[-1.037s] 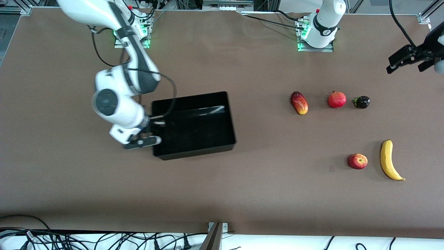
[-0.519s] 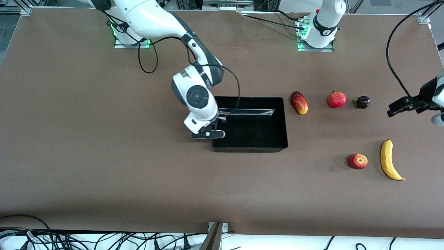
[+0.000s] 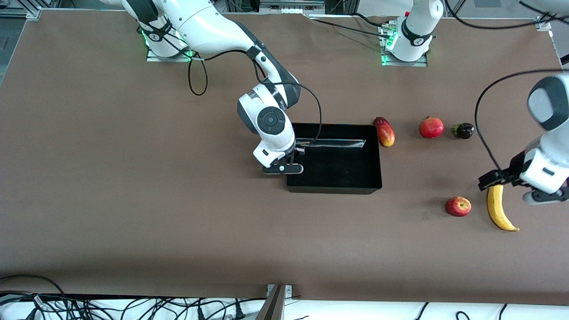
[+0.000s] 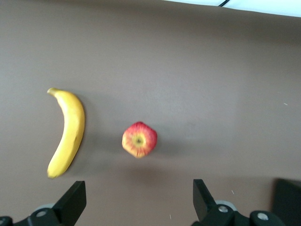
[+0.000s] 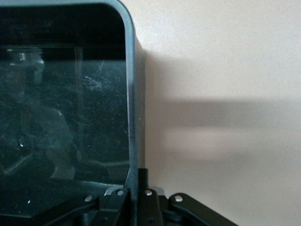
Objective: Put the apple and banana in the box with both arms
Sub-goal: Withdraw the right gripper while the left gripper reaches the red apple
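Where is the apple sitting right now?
In the front view the apple lies on the table toward the left arm's end, beside the banana, apart from it, and nearer the camera than the pomegranate.

A robotics lab, it seems — two white arms are bolted on metal base plates to a brown table, with aluminium frame profiles and many loose black cables at the edges.

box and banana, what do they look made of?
Box: probably hard plastic, glossy black; its floor mirrors light streaks and shows fine scuffs in the right wrist view, and its rim is thin with a rounded corner. Banana: smooth, even yellow skin with a faint sheen; real or plastic replica, cannot tell.
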{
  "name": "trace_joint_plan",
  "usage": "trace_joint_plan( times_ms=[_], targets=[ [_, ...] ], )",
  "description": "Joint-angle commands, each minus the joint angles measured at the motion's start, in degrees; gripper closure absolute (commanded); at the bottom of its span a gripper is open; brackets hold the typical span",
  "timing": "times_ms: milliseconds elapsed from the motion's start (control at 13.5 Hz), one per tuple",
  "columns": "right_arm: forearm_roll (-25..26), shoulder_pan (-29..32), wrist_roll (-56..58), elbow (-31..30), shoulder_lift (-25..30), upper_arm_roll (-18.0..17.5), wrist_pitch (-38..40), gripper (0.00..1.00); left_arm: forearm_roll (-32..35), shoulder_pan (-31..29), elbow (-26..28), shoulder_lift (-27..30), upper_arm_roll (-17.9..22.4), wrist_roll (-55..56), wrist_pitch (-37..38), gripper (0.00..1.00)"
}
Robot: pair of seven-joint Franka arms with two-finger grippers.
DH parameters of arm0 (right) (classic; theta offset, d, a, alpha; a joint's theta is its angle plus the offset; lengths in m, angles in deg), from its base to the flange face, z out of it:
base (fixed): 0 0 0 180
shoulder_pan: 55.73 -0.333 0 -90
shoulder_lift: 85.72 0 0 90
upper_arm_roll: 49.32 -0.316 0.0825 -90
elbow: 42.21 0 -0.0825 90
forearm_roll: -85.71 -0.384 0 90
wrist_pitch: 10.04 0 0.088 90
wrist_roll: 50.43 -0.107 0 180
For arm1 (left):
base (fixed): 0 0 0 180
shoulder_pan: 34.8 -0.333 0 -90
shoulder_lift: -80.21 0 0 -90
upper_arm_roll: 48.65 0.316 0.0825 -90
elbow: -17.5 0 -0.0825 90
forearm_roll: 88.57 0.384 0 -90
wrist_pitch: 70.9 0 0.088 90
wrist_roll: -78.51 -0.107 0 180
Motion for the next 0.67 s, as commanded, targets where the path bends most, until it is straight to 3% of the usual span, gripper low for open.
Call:
trace_joint_plan(
  times_ms=[0, 296, 593],
  targets=[
    [-1.0, -0.1, -0.4, 1.6, -1.3, -0.1, -1.5, 0.01, -0.7, -0.3, -2.0, -7.1, 0.0, -1.2, -4.4, 0.00],
    [-0.6, 1.3, 0.1, 1.8, 2.0, 0.6, 0.3, 0.00, -0.2, -0.3, -1.9, -15.5, 0.1, -1.2, -11.9, 0.00],
    [-1.1, 11.0, 2.5, 1.5, 12.0, 1.5, 9.3, 0.00, 2.2, -1.1, -1.8, -20.7, 0.1, -1.2, -19.4, 0.00]
  ],
)
